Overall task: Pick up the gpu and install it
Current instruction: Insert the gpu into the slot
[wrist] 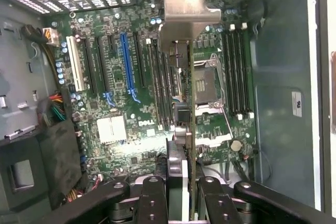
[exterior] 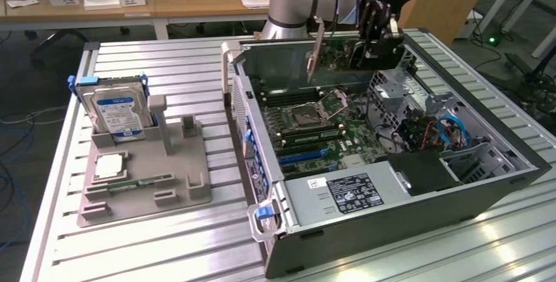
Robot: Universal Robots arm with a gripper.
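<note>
You have the open black metal computer case (exterior: 391, 230) on the exterior view's right of the slatted aluminium table (exterior: 148, 249), with the grey plastic holder tray (exterior: 187, 191) to its left. The flat dark gpu card (exterior: 340, 57) hangs in the black gripper (exterior: 375, 46) above the case's far end.

The whole computer case (exterior: 391, 230) is seen obliquely from above by the exterior view; its motherboard (wrist: 105, 77), shared, is viewed closely downward past the gripper (wrist: 188, 166).

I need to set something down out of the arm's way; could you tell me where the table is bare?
Bare slats lie along the near edge of the table, in front of the grey holder, and beyond the hard drive. Crowded: the open case, where the fingers hold the gpu.
</note>
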